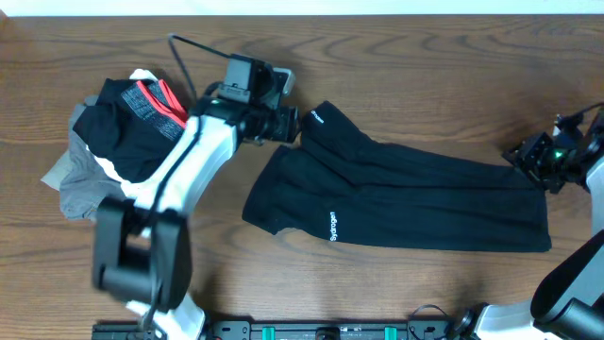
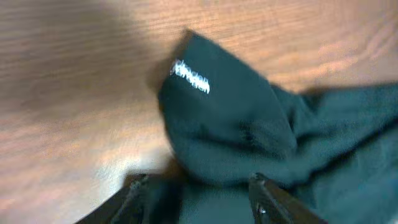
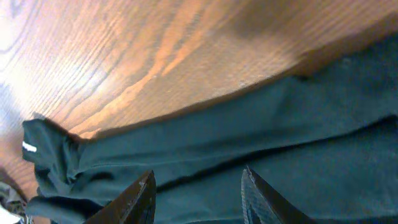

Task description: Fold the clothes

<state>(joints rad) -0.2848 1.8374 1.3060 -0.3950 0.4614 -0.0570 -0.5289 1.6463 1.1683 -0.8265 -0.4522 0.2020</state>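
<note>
On the black trousers (image 1: 406, 203) a small white word (image 1: 332, 225) sits near the wider left end; it seems to read "Sydrogen", but I am not sure. A second white print (image 2: 189, 76) near the top corner is too blurred to read.

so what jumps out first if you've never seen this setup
A long black garment lies stretched across the middle of the wooden table, white lettering on it. The left hand sits at its upper-left corner and the right hand at its far right end. A heap of clothes sits at the left.
</note>
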